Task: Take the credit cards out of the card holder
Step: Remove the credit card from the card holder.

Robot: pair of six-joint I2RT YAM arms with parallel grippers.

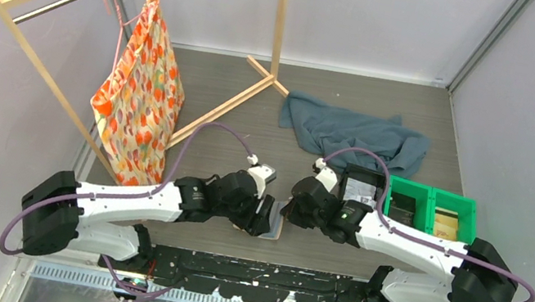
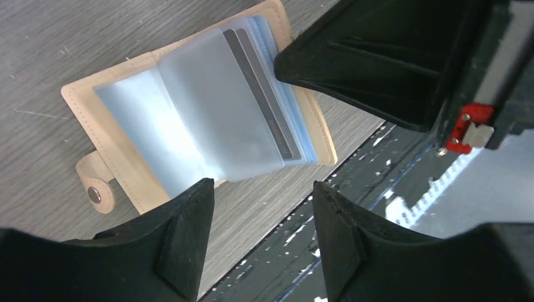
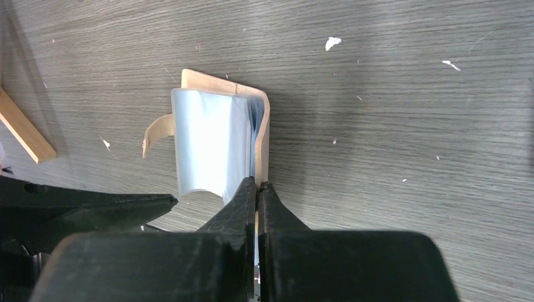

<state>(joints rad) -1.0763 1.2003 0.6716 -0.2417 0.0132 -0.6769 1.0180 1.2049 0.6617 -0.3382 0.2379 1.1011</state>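
The tan card holder [image 2: 126, 145] is held open above the table near the front edge, its pale blue pockets fanned up and its snap tab to the left. A dark grey credit card [image 2: 258, 94] shows inside a pocket. My left gripper [image 2: 263, 185] is open and empty, hovering just over the holder's near edge. My right gripper [image 3: 257, 184] is shut on the edge of the holder [image 3: 214, 138], pinching the cover and pocket edges. In the top view the holder [image 1: 275, 225] sits between the left gripper [image 1: 262, 221] and the right gripper [image 1: 291, 209].
A black tray [image 1: 362, 186] and a green bin [image 1: 431, 209] stand behind the right arm. A blue-grey towel [image 1: 354, 133] lies behind. A wooden rack [image 1: 280, 12] with a hanging patterned bag [image 1: 139, 95] fills the back left. The black base rail [image 1: 260, 270] borders the table's front.
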